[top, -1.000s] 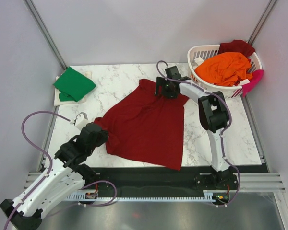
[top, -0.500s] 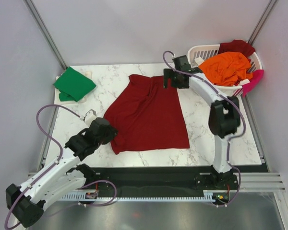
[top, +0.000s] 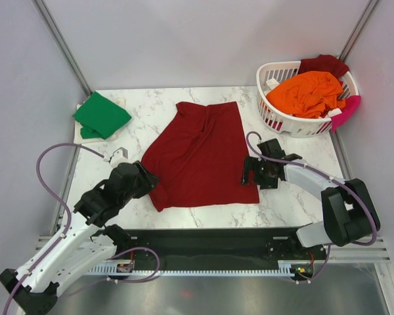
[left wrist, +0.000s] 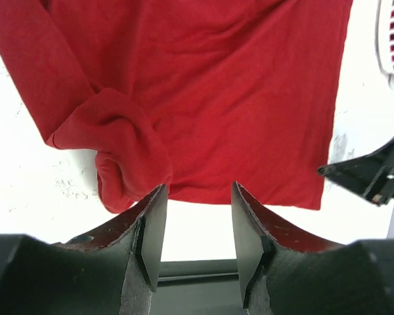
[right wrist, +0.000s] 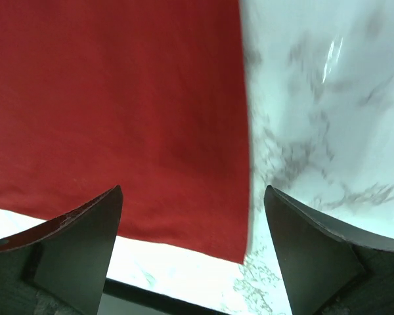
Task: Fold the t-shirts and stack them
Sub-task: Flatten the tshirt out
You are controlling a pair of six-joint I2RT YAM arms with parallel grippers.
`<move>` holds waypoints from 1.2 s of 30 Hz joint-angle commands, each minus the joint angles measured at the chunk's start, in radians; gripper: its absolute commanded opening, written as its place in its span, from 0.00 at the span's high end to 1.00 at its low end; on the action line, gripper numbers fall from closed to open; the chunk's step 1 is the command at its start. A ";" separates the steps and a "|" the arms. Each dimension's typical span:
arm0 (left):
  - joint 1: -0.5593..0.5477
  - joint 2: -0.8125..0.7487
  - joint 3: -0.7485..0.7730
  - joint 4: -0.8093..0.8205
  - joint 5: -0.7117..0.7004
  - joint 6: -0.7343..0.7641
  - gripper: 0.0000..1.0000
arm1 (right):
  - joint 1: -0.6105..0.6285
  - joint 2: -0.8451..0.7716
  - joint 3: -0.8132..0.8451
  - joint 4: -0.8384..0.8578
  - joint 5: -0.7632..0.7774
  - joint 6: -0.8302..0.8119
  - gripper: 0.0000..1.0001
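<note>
Spreading just finished: dark red t-shirt (top: pixel 203 154) now lies released on worktop (top: pixel 151 108). Left gripper (left wrist: pixel 198 197) and right gripper (right wrist: pixel 193 197) jaws apart, empty; folding can likely begin.

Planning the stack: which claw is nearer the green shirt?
Left. Left claw sits near-side and right of the green shirt; right claw is at the red shirt's right edge.

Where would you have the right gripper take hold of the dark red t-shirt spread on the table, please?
Probably the near right corner of the dark red t-shirt, approached from the right over bare table: hem and side edge meet there flat and unbunched, and the open right gripper sits beside it.
</note>
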 commanded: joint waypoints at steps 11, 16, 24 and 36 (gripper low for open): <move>-0.141 0.441 0.181 -0.062 0.079 0.312 0.21 | 0.007 -0.067 -0.121 0.094 -0.058 0.015 0.03; -0.290 0.649 0.285 -0.132 -0.033 0.309 0.06 | 0.008 -0.073 -0.122 0.092 -0.058 0.009 0.03; -0.379 0.892 0.516 -0.427 -0.275 0.233 0.07 | 0.007 -0.080 -0.131 0.091 -0.062 -0.017 0.02; -0.437 1.139 0.596 -0.646 -0.467 0.084 0.12 | 0.007 -0.065 -0.141 0.117 -0.081 -0.026 0.02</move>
